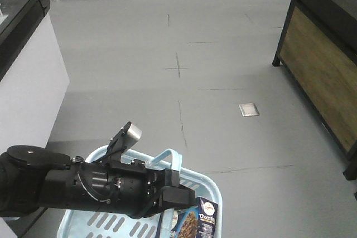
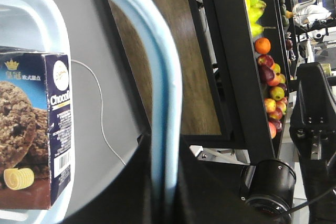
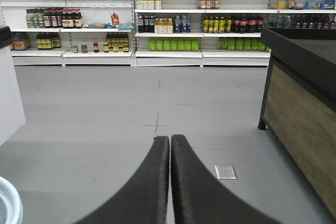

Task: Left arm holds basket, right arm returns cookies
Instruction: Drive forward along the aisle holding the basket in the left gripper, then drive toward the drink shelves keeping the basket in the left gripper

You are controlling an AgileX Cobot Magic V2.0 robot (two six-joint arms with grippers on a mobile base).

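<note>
The left arm (image 1: pixel 78 188) reaches in from the left. Its left hand (image 1: pixel 175 189) is pinching the pale loop handle (image 1: pixel 162 155) of the light blue basket (image 1: pixel 207 181). In the left wrist view the handle (image 2: pixel 168 108) runs down between the dark jaws. The cookies (image 1: pixel 202 220) carton sits inside the basket at its right side, close to the wall, with the chocolate-cookie picture facing out. In the right wrist view the right hand (image 3: pixel 170 141) has its fingers pressed together and holds nothing. It is raised over the grey floor (image 3: pixel 105 108) and points toward the stocked shelves (image 3: pixel 168 24).
</note>
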